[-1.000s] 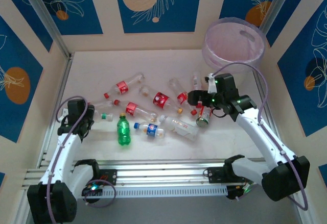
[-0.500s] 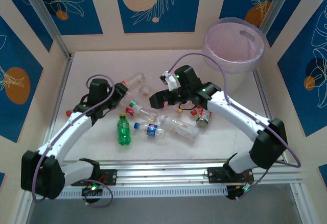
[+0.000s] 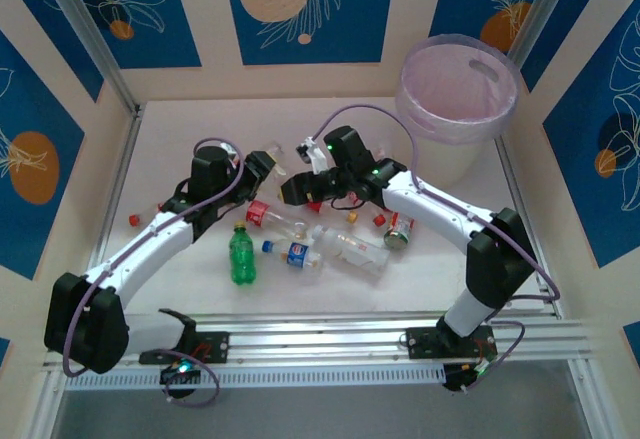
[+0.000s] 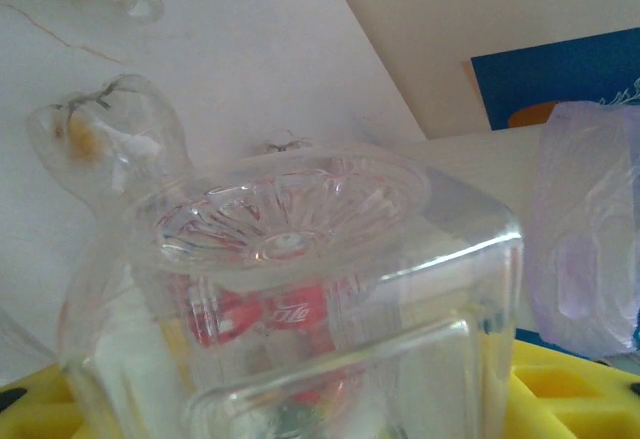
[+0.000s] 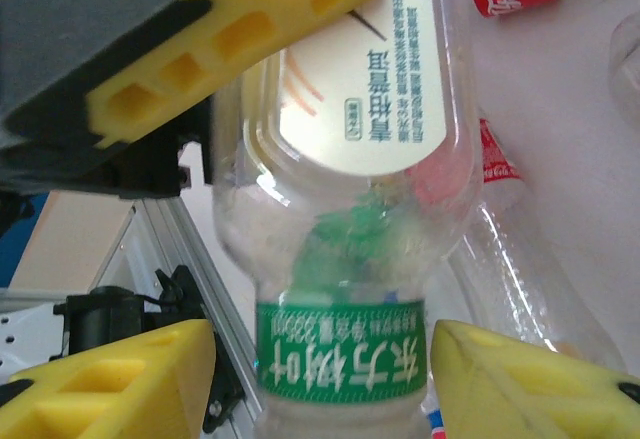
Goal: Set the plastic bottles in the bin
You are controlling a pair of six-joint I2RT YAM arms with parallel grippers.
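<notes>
Left gripper [image 3: 258,164] is clamped on a clear green-labelled bottle [image 4: 290,259]; right gripper [image 3: 292,192] has its fingers [image 5: 130,379] flanking the same bottle [image 5: 340,349], grip unclear

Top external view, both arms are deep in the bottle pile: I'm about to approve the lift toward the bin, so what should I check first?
1. Right gripper straddles the green-banded bottle: ok.
2. Right gripper closed on it: not ok, a gap shows beside one finger.
3. Left gripper gripping the clear green-banded bottle: cannot tell; the bottle sits between its fingers, but the contact is hidden.
4. Room between the two grippers: not ok, they sit close together in the top view.
5. Bin upright, mouth open: ok.
</notes>
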